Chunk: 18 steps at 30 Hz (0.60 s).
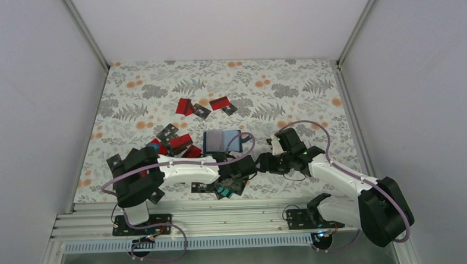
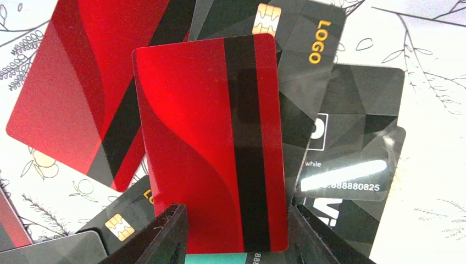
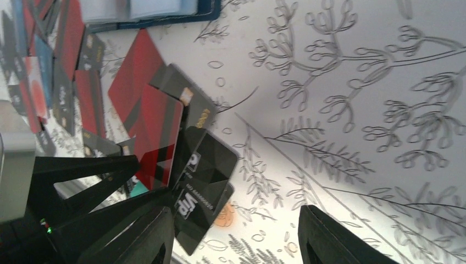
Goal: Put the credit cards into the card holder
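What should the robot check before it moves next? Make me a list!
1. The red card sits between the jaws of the left gripper: ok.
2. Those jaws are really squeezing the card: cannot tell.
3. The holder lies open, with its light blue inside showing: ok.
4. The right gripper is open with nothing between its jaws: ok.
5. There is room between the two grippers: not ok, they are very close together.
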Motion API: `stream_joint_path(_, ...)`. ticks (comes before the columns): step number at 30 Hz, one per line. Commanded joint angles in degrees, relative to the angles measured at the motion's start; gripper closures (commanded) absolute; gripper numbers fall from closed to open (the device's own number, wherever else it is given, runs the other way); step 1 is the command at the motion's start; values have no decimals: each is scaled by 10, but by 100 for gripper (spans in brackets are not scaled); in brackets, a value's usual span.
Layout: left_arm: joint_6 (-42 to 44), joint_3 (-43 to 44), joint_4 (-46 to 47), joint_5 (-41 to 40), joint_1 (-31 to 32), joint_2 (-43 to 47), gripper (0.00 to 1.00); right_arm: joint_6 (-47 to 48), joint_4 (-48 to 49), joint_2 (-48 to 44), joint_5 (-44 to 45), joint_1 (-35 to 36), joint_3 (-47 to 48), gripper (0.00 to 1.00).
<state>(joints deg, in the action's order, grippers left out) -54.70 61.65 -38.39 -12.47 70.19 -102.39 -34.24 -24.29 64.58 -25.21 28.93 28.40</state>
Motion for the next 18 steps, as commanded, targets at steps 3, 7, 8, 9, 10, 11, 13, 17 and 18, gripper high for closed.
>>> stream_joint_path(3, -6, -25, 20, -15, 0, 48, 56, 1, 38, 10, -83, -4, 5, 41)
stream_joint_path(7, -5, -26, 16, -12, -3, 56, 43, 2, 42, 16, -99, -4, 11, 41)
stream_joint_path(8, -6, -24, 13, -11, -3, 53, 36, 3, 42, 17, -99, -4, 12, 40)
stream_joint_path(9, -6, -22, 12, -9, -5, 50, 31, 3, 42, 18, -98, -4, 14, 40)
stream_joint_path(10, -5, -20, 12, -7, -7, 46, 27, 3, 42, 20, -97, -4, 15, 40)
stream_joint_path(11, -4, -18, 13, -4, -9, 40, 24, 3, 42, 21, -96, -4, 15, 40)
stream_joint_path(13, 0, -17, 15, 5, -15, 30, 21, 3, 42, 24, -94, -4, 16, 40)
stream_joint_path(17, 14, -16, 24, 20, -27, 15, 20, 7, 39, 26, -88, -4, 14, 40)
stream_joint_path(18, 16, -15, 24, 24, -30, 10, 20, 8, 37, 26, -87, -4, 14, 40)
